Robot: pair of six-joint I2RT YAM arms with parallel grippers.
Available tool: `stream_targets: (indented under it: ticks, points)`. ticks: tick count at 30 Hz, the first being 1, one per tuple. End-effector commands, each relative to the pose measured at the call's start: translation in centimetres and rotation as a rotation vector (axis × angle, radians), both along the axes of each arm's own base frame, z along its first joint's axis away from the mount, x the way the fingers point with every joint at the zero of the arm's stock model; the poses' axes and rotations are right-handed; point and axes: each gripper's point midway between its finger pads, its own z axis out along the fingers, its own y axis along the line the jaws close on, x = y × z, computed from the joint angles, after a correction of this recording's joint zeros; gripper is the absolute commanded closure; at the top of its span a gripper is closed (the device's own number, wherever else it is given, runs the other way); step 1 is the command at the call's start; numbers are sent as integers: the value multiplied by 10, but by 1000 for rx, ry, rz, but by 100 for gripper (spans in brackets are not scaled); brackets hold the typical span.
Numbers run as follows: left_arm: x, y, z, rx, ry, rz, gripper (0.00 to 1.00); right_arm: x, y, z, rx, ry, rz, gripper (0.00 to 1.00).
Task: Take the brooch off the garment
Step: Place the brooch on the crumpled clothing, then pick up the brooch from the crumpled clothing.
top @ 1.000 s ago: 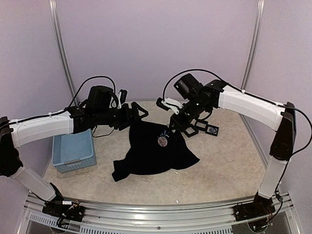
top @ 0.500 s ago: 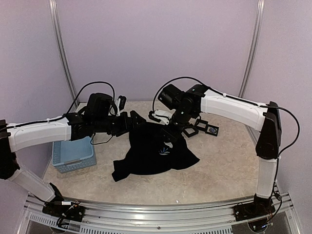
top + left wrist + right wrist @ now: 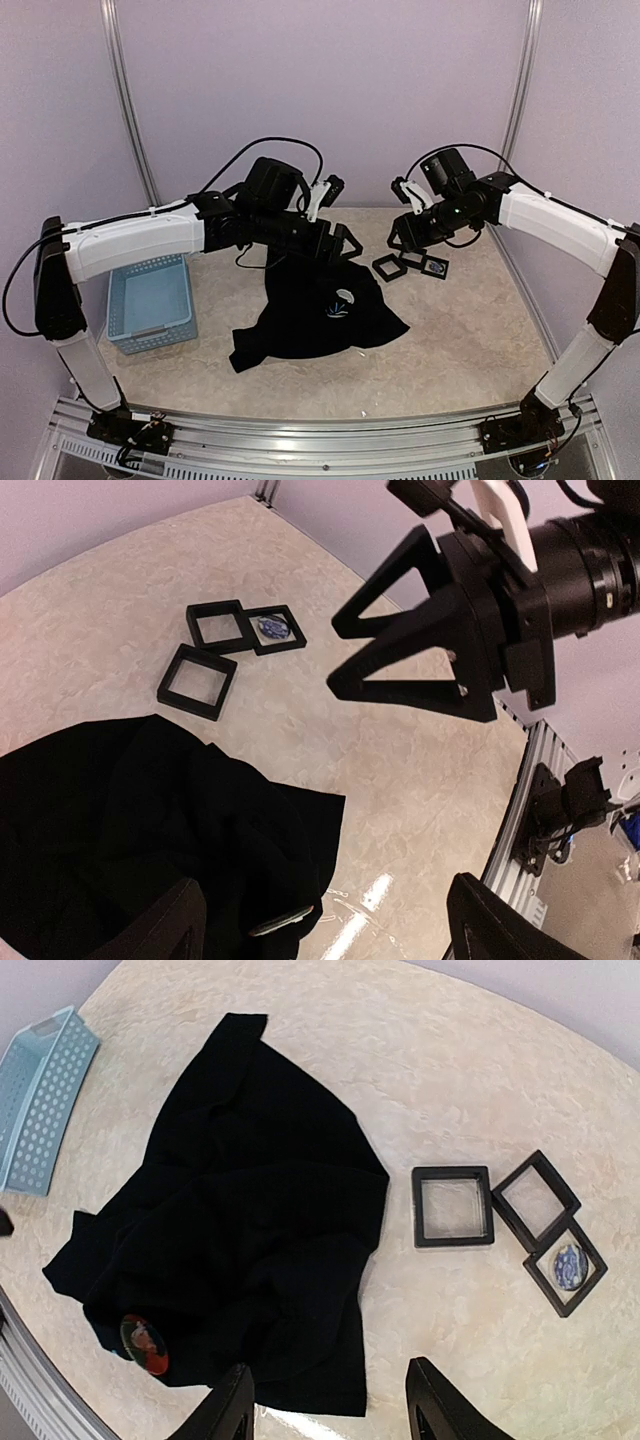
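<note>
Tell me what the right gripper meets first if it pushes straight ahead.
Probably the garment: in the wrist view its black edge lies between the open fingers of the right gripper, bare table beside it. Depth is unclear.

Laboratory robot test cell. Indicators: plain lilac wall panels [image 3: 320,100] enclose the work area; aluminium upright profiles [image 3: 125,110] frame it; a slotted aluminium base rail [image 3: 330,440] carries the cabled left arm [image 3: 130,240] and right arm [image 3: 560,215] at a marble-pattern tabletop [image 3: 470,330].

Matt black cloth garment [image 3: 300,320] lies on glossy, marbled table [image 3: 470,340].
</note>
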Motion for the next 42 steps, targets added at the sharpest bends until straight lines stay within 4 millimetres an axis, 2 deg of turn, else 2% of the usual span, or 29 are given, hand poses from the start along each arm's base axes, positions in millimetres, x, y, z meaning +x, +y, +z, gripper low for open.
stream_targets:
  ticks: [1, 7, 11, 16, 19, 23, 30, 42]
  points:
    - [-24, -17, -48, 220, 15, -174, 21, 7, 1, 8, 141, 6, -42, 47]
    - [-36, -29, -82, 370, 27, -253, 33, 7, 1, 8, 180, 16, -52, 48]
    - [-34, -25, -101, 457, 29, -250, 35, 8, 2, 9, 191, 18, -46, 48]
    - [-31, -16, -115, 543, 34, -235, 46, 8, 3, 8, 201, 26, -47, 48]
    - [-32, -9, -122, 601, 19, -228, 49, 8, 2, 7, 203, 26, -48, 48]
    - [-31, -5, -123, 636, -10, -216, 53, 8, 3, 7, 208, 26, -49, 49]
    - [-26, -13, -114, 644, -85, -212, 60, 7, 3, 3, 211, 40, -46, 49]
    - [-31, -14, -114, 698, -151, -213, 89, 7, 4, 2, 211, 43, -47, 50]
